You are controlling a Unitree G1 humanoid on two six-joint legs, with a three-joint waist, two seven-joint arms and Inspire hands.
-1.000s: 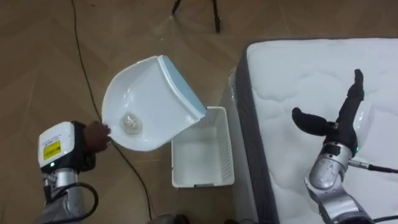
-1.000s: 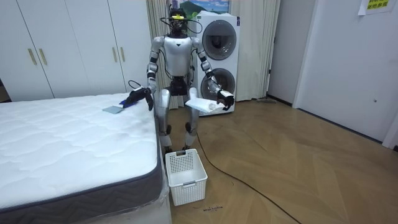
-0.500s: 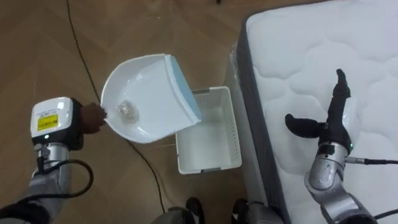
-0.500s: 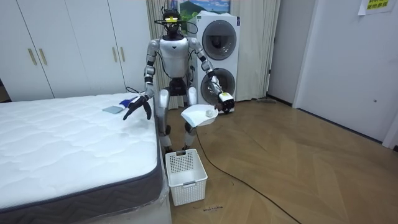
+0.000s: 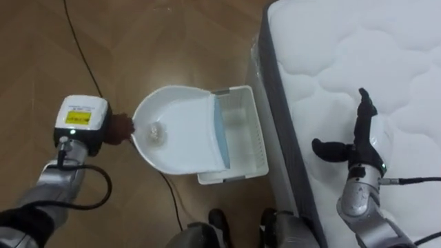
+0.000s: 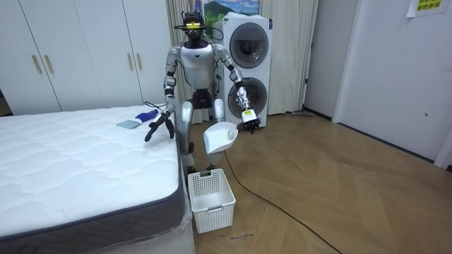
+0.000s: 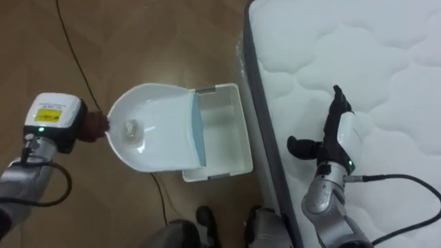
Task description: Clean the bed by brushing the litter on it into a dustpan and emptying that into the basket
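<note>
Left robot hand (image 5: pixel 112 129) grips dustpan (image 5: pixel 180 138) over basket (image 5: pixel 245 142); right robot hand (image 5: pixel 360 143) splayed open.

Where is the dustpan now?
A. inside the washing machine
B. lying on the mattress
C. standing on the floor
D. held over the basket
D: the left hand holds the dustpan in the air, its front edge over the basket.

Left arm comes in from lower left, elbow bent, forearm held forward. Left hand (image 5: pixel 118 129) is curled round the handle of the dustpan (image 5: pixel 182 134). Right arm bent, wrist straight. Right hand (image 5: pixel 362 141) is edge-on, fingers straight and together, thumb spread sideways.
</note>
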